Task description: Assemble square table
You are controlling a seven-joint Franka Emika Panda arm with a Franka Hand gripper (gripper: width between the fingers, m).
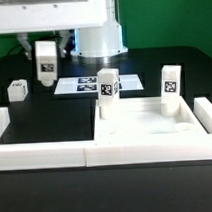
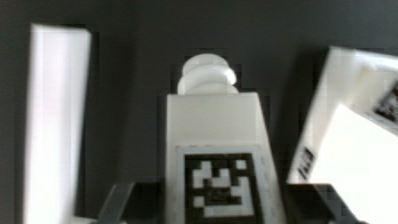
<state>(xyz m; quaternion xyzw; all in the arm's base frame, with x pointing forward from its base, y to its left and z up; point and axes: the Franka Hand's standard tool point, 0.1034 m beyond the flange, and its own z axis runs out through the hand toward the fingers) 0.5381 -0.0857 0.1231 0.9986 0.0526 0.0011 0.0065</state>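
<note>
The leg (image 2: 214,140), at far left of the square top (image 1: 155,127) lying near right on the tabletop (image 1: 34,117), is sitting clenched in the pincer (image 2: 210,203), risking slip or tilt that misaligns its peg with a corner hole.

I'm seeing loads of open black table (image 1: 54,116) on the exterior view's left, with just one loose leg (image 1: 16,91) sitting out there. The border wall (image 1: 46,154) is fencing off the front and both sides down low. On the tabletop (image 1: 155,132), the left upright leg (image 1: 108,91) and the right upright leg (image 1: 171,88) are sticking up, with a wide gap between them. The marker board (image 1: 78,85) is lying flat. The gripper (image 1: 44,55), gripping the held leg (image 1: 44,67), is hanging at the back left with clear air around it.
</note>
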